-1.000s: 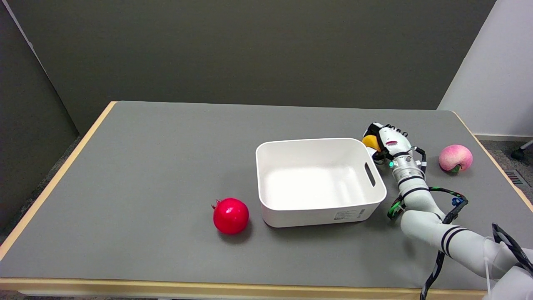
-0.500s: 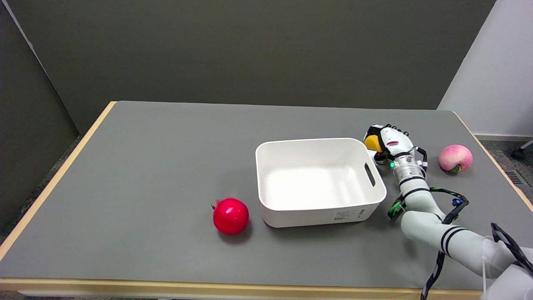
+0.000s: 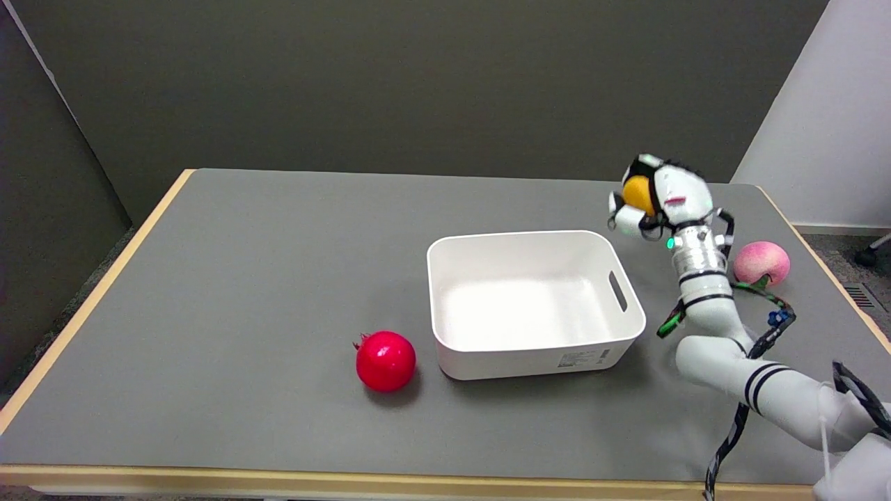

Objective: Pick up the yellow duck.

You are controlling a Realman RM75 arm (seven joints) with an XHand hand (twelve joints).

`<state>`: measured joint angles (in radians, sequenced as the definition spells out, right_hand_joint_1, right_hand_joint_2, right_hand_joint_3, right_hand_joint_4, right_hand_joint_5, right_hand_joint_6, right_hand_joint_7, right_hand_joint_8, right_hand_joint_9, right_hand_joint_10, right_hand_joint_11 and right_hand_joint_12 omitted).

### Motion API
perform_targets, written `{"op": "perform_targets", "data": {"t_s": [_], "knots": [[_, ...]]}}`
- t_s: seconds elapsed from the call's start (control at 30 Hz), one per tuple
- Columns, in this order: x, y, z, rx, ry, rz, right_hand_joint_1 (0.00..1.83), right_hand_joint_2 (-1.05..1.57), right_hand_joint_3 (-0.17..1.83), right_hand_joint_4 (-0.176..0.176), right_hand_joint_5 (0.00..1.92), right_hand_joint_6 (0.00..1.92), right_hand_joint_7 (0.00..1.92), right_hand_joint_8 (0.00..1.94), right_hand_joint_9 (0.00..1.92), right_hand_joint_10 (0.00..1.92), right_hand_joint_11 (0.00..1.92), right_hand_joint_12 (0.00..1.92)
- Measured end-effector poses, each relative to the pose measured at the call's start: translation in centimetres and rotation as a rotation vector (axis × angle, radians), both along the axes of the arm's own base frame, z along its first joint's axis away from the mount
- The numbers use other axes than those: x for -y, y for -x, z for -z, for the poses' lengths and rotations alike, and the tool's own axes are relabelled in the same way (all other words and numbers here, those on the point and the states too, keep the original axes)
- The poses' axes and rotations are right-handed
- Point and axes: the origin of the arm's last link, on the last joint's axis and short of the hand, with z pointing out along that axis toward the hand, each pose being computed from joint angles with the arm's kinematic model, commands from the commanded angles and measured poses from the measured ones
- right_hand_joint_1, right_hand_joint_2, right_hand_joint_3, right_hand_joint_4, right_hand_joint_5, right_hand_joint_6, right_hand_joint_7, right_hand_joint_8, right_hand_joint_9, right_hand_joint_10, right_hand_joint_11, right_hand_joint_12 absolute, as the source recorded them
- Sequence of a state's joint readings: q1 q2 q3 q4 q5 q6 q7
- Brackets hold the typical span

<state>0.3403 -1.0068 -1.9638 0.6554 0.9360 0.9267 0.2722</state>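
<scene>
The yellow duck shows as a small yellow-orange lump, mostly wrapped by my right hand, which grips it. Hand and duck hang in the air above the table, beyond the far right corner of the white bin. Only the duck's left side peeks out between the fingers. My white right arm rises from the lower right of the head view.
A red pomegranate lies left of the bin's near corner. A pink peach sits near the table's right edge, just right of my forearm. The grey table has a tan rim.
My right hand has lifted the duck off the table, rising well above the bin's far right corner. The bin, pomegranate and peach have stayed put.
</scene>
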Motion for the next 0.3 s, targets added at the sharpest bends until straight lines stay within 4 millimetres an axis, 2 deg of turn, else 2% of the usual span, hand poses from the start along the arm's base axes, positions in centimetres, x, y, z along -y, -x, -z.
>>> {"op": "perform_targets", "data": {"t_s": [0.1,0.3], "knots": [[0.2,-2.0,0.6,-0.016,-0.036,-0.084,0.90,0.92,0.92,-0.008,0.65,1.83,0.84,1.94,1.13,1.92,0.77,1.92],[0.5,-5.4,3.1,-0.037,-0.150,-0.227,0.89,0.95,0.89,-0.008,0.64,1.83,0.81,1.94,1.12,1.92,0.75,1.92]]}}
